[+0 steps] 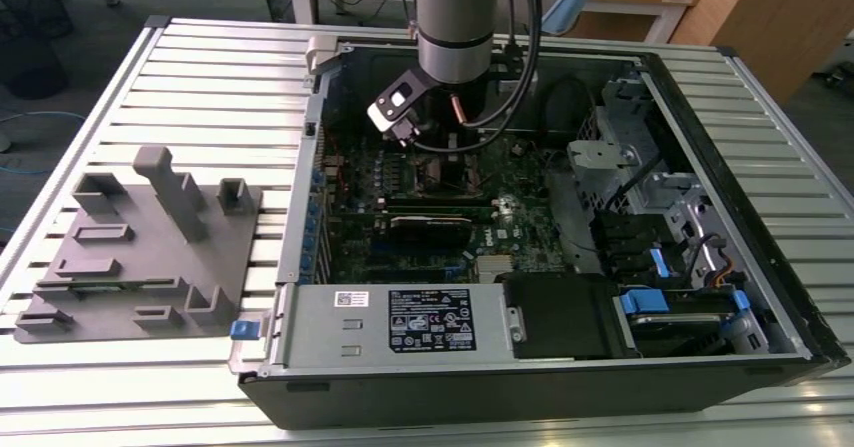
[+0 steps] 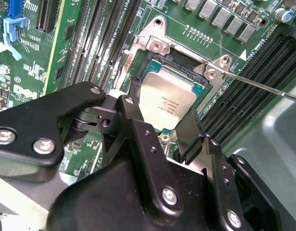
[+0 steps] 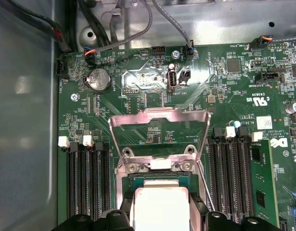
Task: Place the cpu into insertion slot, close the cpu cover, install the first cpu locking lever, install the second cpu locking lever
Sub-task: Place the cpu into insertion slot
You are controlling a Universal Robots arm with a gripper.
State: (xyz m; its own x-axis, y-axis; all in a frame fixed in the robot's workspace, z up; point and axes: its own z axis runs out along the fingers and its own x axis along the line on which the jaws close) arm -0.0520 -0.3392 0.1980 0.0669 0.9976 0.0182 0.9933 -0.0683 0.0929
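inside computer case [image 1: 534, 392] — cpu [image 2: 168, 102] at insertion slot [image 2: 160, 65], cpu cover [image 3: 159, 118] raised beside

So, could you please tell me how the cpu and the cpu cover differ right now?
The cpu is a solid pale plate; the cover is an open frame with a window. The cpu lies flat in the slot; the cover is swung up, not closed. Both are square, silvery metal.
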